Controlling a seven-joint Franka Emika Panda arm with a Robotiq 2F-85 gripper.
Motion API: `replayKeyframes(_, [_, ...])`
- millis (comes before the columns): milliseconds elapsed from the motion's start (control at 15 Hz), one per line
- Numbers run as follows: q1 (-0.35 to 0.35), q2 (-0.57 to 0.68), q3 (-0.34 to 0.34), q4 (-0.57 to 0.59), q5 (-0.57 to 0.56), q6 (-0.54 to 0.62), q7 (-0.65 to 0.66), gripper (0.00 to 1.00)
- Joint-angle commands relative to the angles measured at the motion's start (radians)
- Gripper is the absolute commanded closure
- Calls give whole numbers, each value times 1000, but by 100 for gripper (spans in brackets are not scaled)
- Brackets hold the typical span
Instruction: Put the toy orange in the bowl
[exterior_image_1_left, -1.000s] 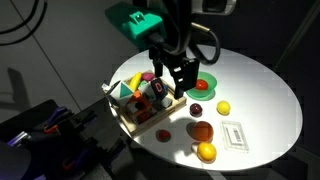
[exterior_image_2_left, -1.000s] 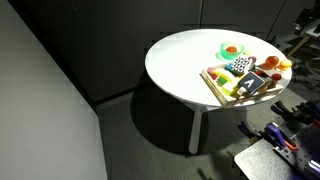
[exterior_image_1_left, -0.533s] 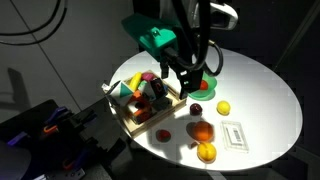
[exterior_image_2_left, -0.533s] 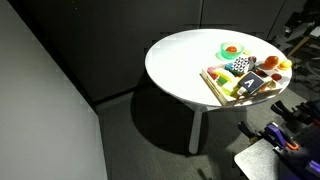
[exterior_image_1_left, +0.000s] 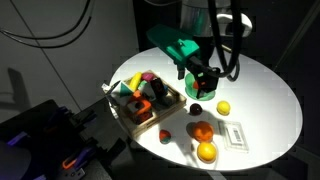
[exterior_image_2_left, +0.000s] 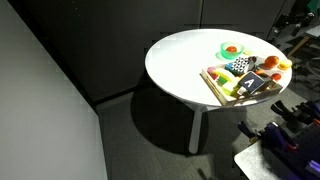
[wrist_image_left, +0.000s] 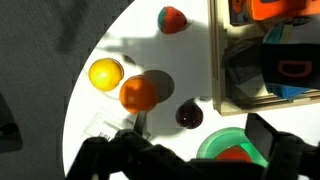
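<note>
Swung from the tray (exterior_image_1_left: 128, 113) over to the bowl (wrist_image_left: 212, 148), your fingers (wrist_image_left: 270, 145) gape empty (toy orange (exterior_image_1_left: 203, 130) sits untouched on the table (exterior_image_1_left: 265, 95), so everything's left).

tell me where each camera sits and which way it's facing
Exterior view, raised close by: looks down on the table and tray; the arm and end effector show.
Exterior view, far across the room: faces the whole table; part of the robot shows at the top right edge.
Wrist view: looks straight down on bowl and toy orange; end effector fingers at the bottom.
All three share the table and tray.
</note>
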Motion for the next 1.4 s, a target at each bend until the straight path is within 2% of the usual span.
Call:
replayKeyframes(0, [-41,100,38,106,24,5,-20,0])
replayKeyframes(600, [-99,240,109,226,21,55,-45,0])
replayKeyframes(800, [-89,230,105,202,-6,56,-8,0])
replayKeyframes(1333, [-94,236,109,214,-5,56,-8,0])
